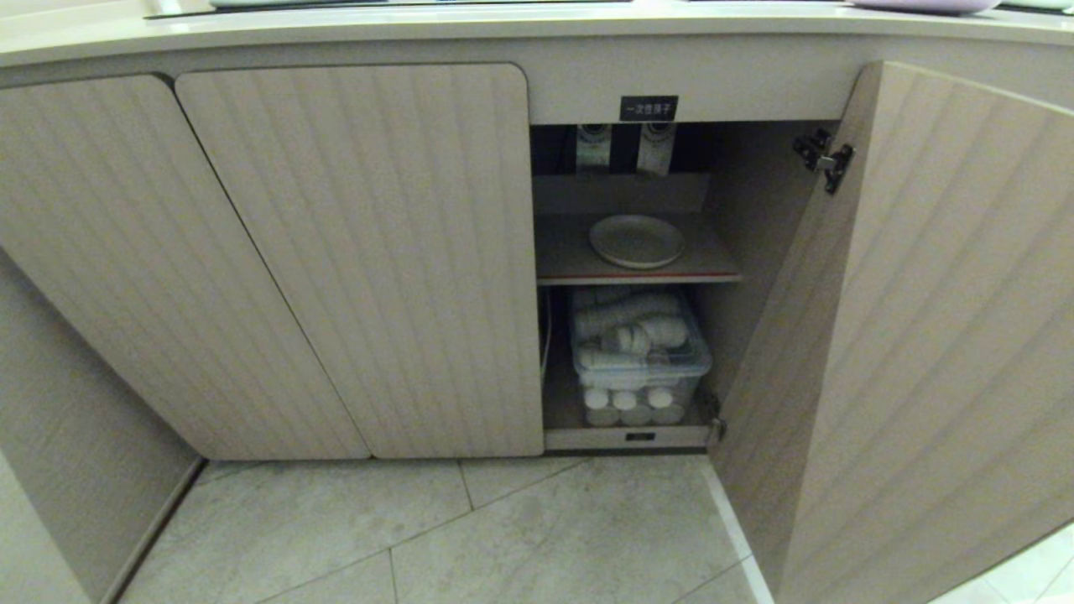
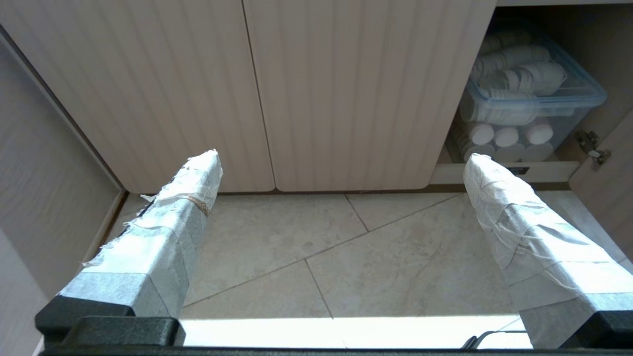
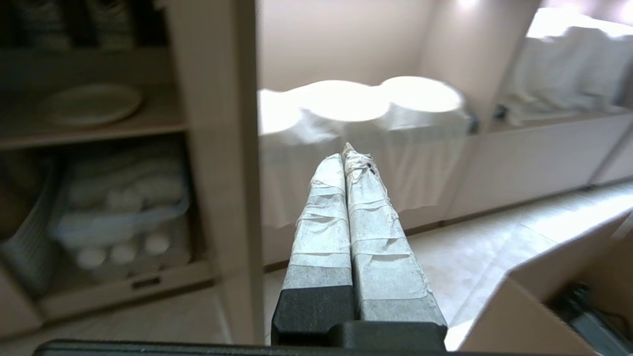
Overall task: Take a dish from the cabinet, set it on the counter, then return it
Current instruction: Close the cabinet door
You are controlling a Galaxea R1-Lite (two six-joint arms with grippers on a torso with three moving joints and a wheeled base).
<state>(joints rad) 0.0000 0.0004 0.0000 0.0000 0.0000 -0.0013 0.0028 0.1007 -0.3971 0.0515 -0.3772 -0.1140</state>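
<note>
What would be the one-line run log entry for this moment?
dish: on cabinet shelf | door: open | left gripper: open, empty | right gripper: shut, empty, outside cabinet

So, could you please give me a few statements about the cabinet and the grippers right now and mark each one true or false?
1. The dish lies flat on the inner shelf of the cabinet. True.
2. The cabinet's right-hand door is closed. False: it stands swung open.
3. A clear bin of white cups sits below the shelf. True.
4. The right gripper is holding the dish. False: its jaws are shut together on nothing, away from the dish.
5. The left gripper has its jaws open above the floor tiles. True.
6. The dish is on the counter. False: it is inside the cabinet.
</note>
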